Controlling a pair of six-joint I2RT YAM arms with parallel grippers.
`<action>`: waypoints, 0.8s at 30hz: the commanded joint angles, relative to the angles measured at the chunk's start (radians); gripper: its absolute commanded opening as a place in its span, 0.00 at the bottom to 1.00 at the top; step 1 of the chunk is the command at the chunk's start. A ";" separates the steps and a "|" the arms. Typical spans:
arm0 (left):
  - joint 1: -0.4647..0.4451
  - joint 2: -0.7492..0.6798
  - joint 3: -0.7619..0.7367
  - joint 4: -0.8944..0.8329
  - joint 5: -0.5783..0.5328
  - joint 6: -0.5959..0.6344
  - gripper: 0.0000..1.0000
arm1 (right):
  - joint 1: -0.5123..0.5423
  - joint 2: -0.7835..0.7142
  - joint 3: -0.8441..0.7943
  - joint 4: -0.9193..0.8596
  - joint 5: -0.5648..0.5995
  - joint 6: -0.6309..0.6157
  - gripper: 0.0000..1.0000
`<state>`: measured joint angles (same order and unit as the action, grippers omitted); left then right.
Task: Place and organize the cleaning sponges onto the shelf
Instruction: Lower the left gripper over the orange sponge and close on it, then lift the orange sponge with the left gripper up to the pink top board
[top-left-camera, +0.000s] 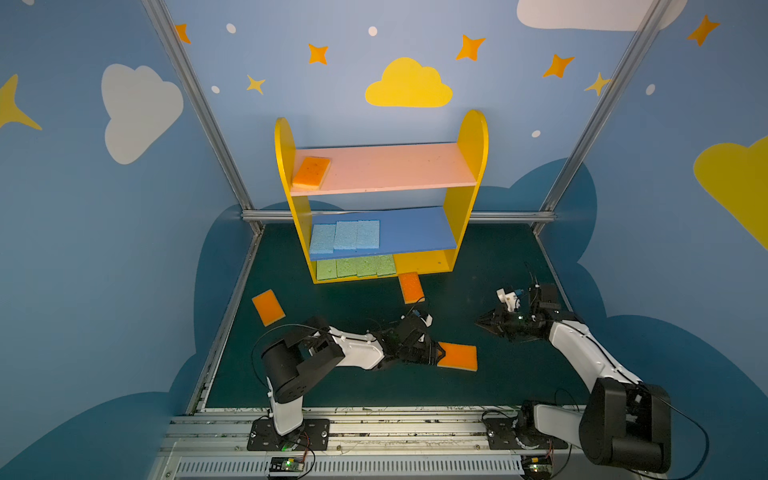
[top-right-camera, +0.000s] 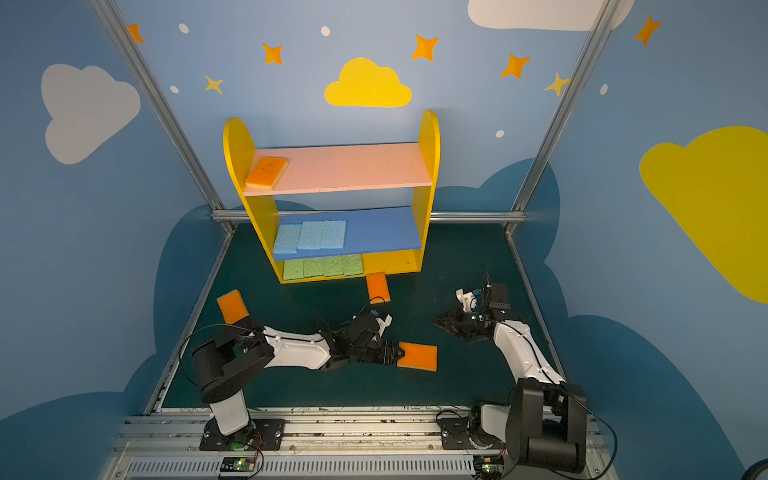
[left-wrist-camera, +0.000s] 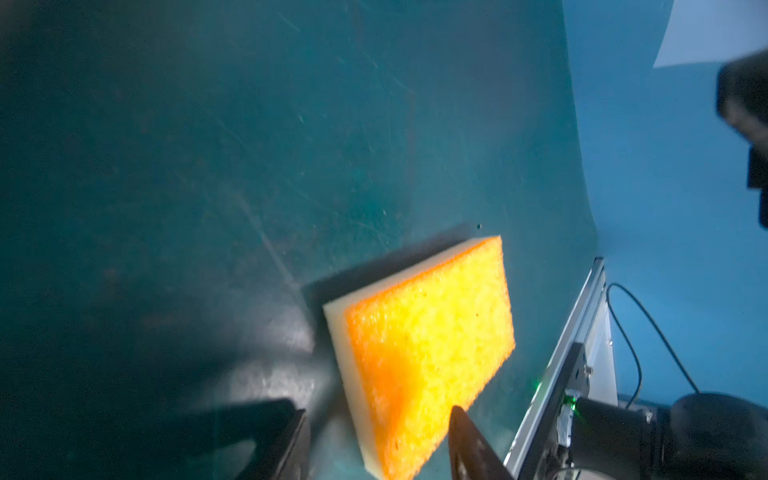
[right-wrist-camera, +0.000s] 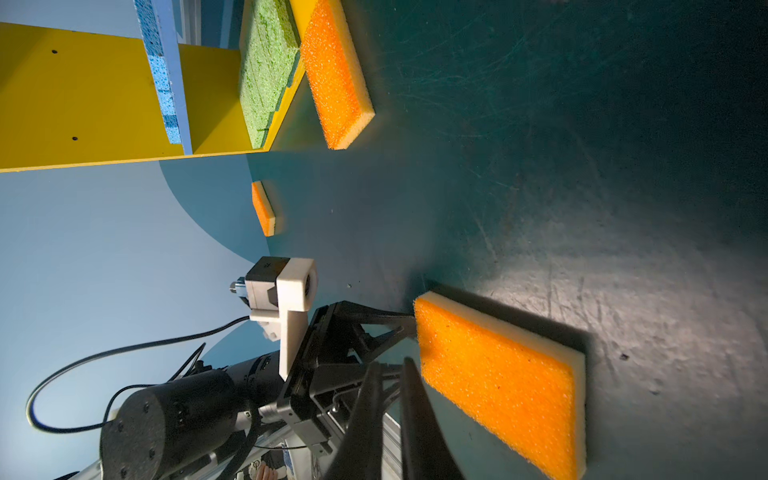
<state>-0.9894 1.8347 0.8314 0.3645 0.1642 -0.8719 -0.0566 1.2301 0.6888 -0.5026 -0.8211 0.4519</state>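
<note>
Dark green matting (top-left-camera: 478, 395) is covering the tabletop inside blue walls painted with clouds and stars. On it, the left gripper (top-left-camera: 441, 353) is keeping its fingers (left-wrist-camera: 469, 449) spread, straddling the short end of an orange sponge (top-left-camera: 457, 356) that is lying flat. In the left wrist view one finger is standing clear of the sponge's side. Nearby, touching nothing, the right gripper (top-left-camera: 481, 323) is hanging with its fingers pressed together.

Further out, a second orange sponge (top-left-camera: 410, 287) is lying just before the shelf (top-left-camera: 471, 137), and a third orange sponge (top-left-camera: 268, 307) is sitting at the matting's left edge. A fourth orange sponge (top-left-camera: 311, 172) is resting at the pink board's (top-left-camera: 395, 166) left end. Three blue sponges (top-left-camera: 345, 236) are lying side by side on the blue board (top-left-camera: 415, 228), and four green sponges (top-left-camera: 355, 267) are lining the yellow bottom board (top-left-camera: 419, 262).
</note>
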 joint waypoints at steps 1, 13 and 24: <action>-0.002 0.031 0.025 0.013 -0.037 -0.016 0.51 | -0.007 -0.004 -0.011 -0.001 -0.019 -0.025 0.12; -0.002 0.087 0.046 0.063 -0.002 -0.043 0.19 | -0.013 -0.001 -0.011 0.004 -0.028 -0.027 0.11; 0.006 -0.100 -0.005 0.015 -0.051 -0.028 0.03 | -0.024 -0.007 -0.011 0.005 -0.034 -0.027 0.11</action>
<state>-0.9890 1.8187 0.8280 0.4068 0.1417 -0.9211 -0.0734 1.2301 0.6876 -0.5003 -0.8387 0.4393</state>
